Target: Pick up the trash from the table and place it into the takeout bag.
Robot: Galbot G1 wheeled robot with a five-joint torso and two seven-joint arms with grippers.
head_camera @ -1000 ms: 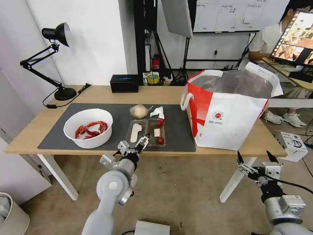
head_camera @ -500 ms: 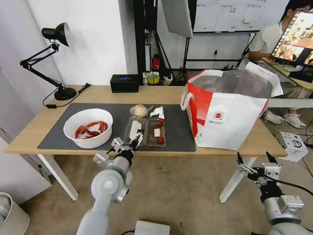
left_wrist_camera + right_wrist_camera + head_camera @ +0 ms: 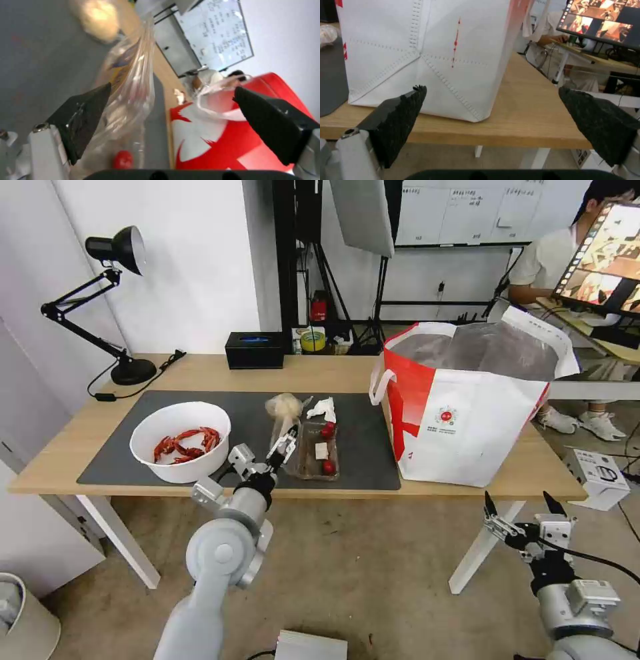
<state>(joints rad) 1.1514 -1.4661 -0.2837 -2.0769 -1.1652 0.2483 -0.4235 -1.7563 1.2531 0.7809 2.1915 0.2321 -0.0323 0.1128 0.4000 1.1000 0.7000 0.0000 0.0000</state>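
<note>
L gripper [image 3: 283,443] jaws wide at 1 clamshell tray [image 3: 308,450] w/ 3 tomatoes; R gripper [image 3: 522,508] jaws wide, above surface [image 3: 320,373] level; 1 bowl [image 3: 180,441], 1 tissue [image 3: 323,409], 1 bag [image 3: 467,403].

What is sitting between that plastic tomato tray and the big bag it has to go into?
Nothing visible. Bare dark mat lies between the clamshell tray and the takeout bag. The left tool is at the tray's raised lid.
</note>
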